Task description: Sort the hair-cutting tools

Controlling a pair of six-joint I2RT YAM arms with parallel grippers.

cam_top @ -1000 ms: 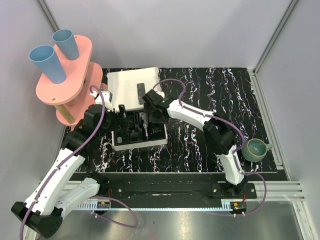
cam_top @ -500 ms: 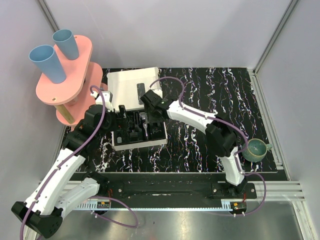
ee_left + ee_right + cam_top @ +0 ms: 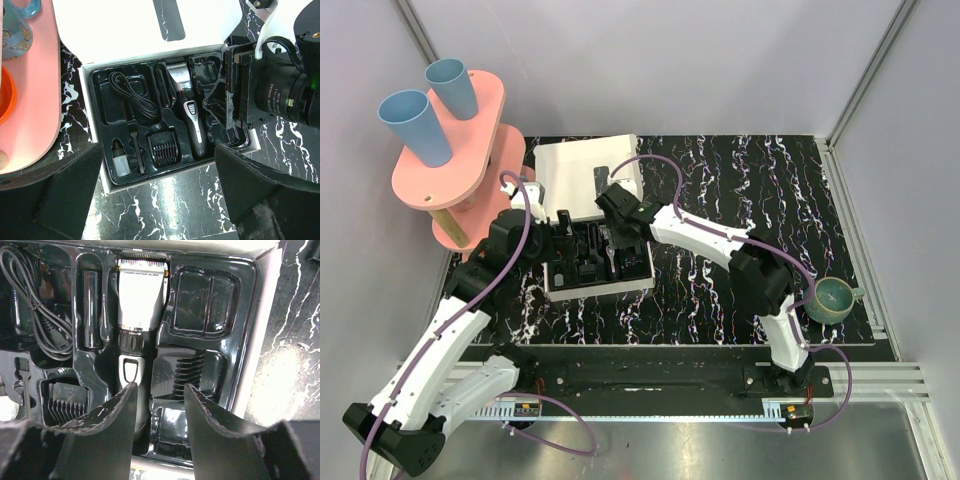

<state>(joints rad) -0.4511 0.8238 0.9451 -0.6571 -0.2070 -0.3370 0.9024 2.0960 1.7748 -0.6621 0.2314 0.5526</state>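
The white box [image 3: 552, 292] holds a black moulded tray. In it lie the slim black clipper [image 3: 191, 117] with its grey head, a comb attachment [image 3: 164, 148], a coiled cable [image 3: 131, 96] and a small bottle [image 3: 120, 164]. The right wrist view shows the clipper [image 3: 140, 302] beside a second comb attachment [image 3: 189, 375]. My right gripper [image 3: 160, 390] hovers over the tray's right side, jaws partly apart with nothing between them, above the compartment beside the clipper's body. My left gripper [image 3: 165, 200] is wide open, high over the left end of the box.
The box's white lid [image 3: 582, 172] lies open behind the tray. A pink two-tier stand [image 3: 460, 160] with two blue cups [image 3: 415, 125] stands at the far left. A dark teal bowl [image 3: 830, 298] sits at the right edge of the marble table [image 3: 740, 180].
My right gripper has shifted slightly left over the tray and its jaws have narrowed. The left arm has not moved.
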